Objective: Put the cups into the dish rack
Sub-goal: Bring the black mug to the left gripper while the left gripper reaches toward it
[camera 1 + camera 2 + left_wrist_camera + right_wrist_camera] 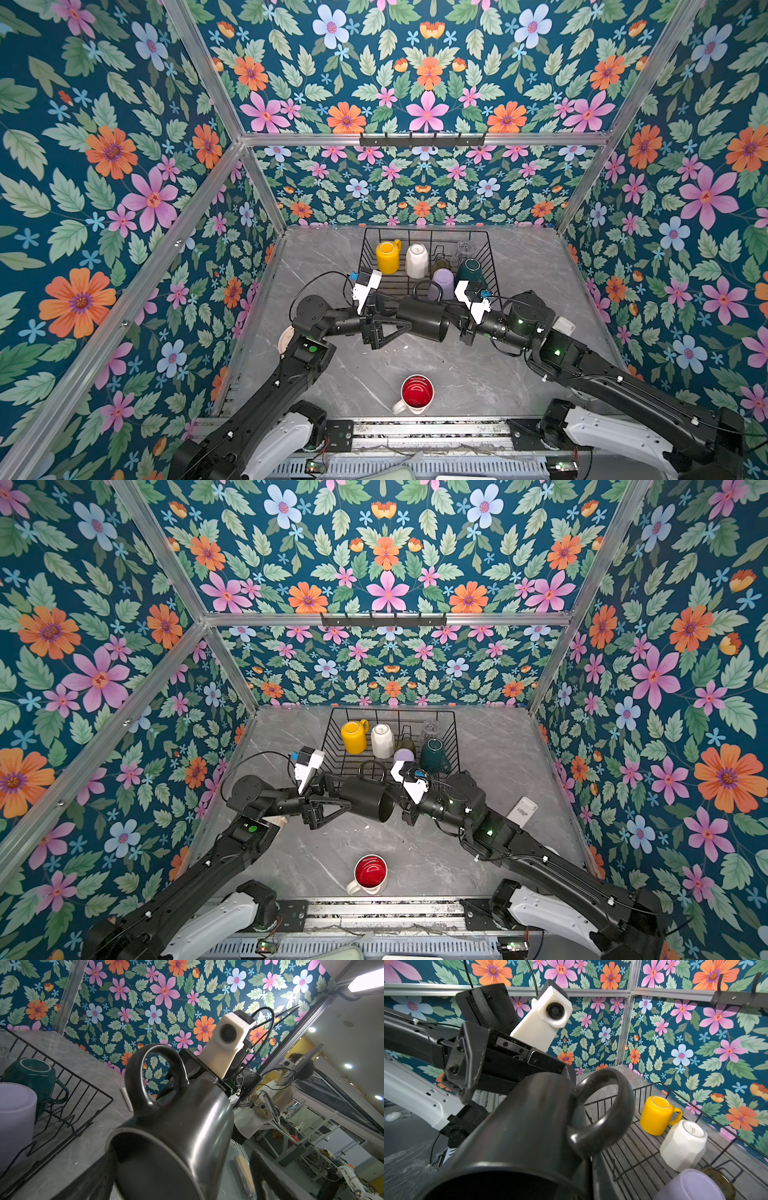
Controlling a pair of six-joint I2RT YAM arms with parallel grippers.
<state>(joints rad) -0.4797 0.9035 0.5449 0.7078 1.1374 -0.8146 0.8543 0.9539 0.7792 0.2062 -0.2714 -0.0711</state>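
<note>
The booth is seen wrapped on three sides in teal floral wallpaper (428, 112), with pink, orange and pale blue blooms spread all over it. The panels are framed by aluminium bars (291, 139), and a black hook rail (422, 140) is fixed along the back one. Below, a grey marbled tabletop (519, 266) is laid out, veined in white. In the left wrist view, a bright strip light (365, 985) and round ceiling spots (311, 1029) are caught beyond the open side, with metal racking (307, 1138) lit beneath.

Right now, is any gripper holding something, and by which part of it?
The right gripper pinches the black mug by its rim. The left gripper stands open around the mug's base and does not seem to grip it.
</note>
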